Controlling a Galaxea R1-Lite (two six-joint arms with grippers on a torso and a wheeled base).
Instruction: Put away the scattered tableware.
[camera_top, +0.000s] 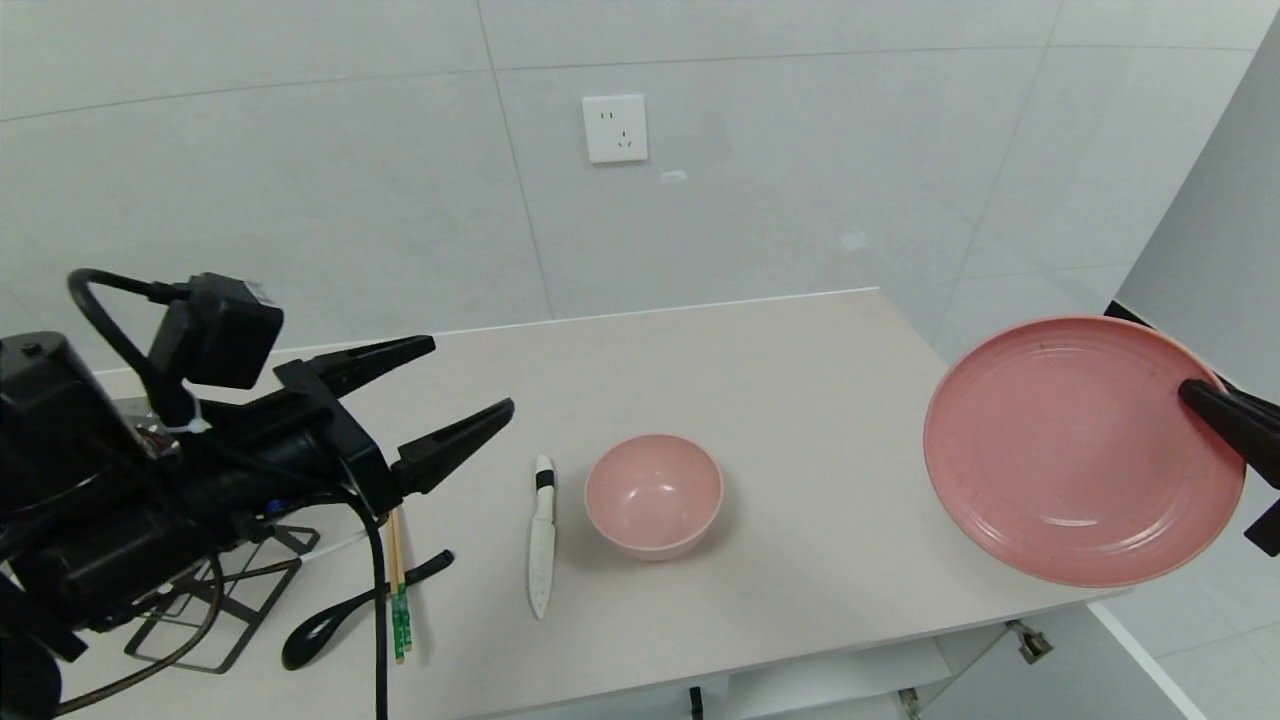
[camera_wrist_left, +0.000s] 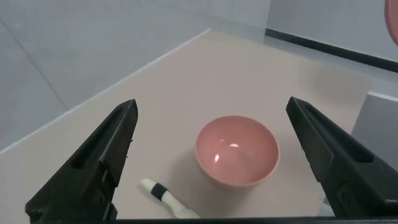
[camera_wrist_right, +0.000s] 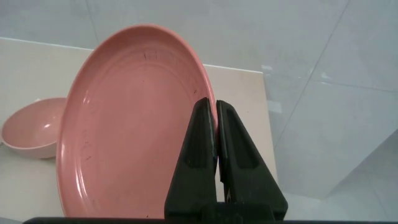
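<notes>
- Plate first: a round pink plate (camera_top: 1080, 450) (camera_wrist_right: 130, 124) is held up in the air, tilted on edge with its hollow face toward the head camera. It sits at the right end of the pale beige countertop (camera_top: 800, 380), and its lower rim hangs over the front right corner.
- The right gripper (camera_top: 1200, 395) (camera_wrist_right: 216, 118) is clamped on the plate's rim at the side farthest from the counter, its black fingers pinching the edge between them.
- The left gripper (camera_top: 471, 374) (camera_wrist_left: 211, 102) hangs above the left part of the countertop with its two black pointed fingers spread wide and nothing between them.
- A small pink round bowl (camera_top: 653, 495) (camera_wrist_left: 236, 151) (camera_wrist_right: 31, 127) stands upright near the middle of the countertop, toward the front edge, well apart from the plate.
- A white knife with a black band on its handle (camera_top: 541, 535) (camera_wrist_left: 163, 196) lies flat just beside the bowl on the robot's left. It does not touch the bowl, and its tip points toward the front edge.
- A pair of wooden chopsticks with green ends (camera_top: 399, 590) lies farther left, roughly parallel to the knife.
- A black spoon (camera_top: 350, 605) lies across the chopsticks, its scoop toward the front edge.
- A black wire rack (camera_top: 215, 610) stands at the front left, partly hidden by the left arm.
- A white wall socket (camera_top: 615, 128) is set in the grey tiled wall behind the counter.
</notes>
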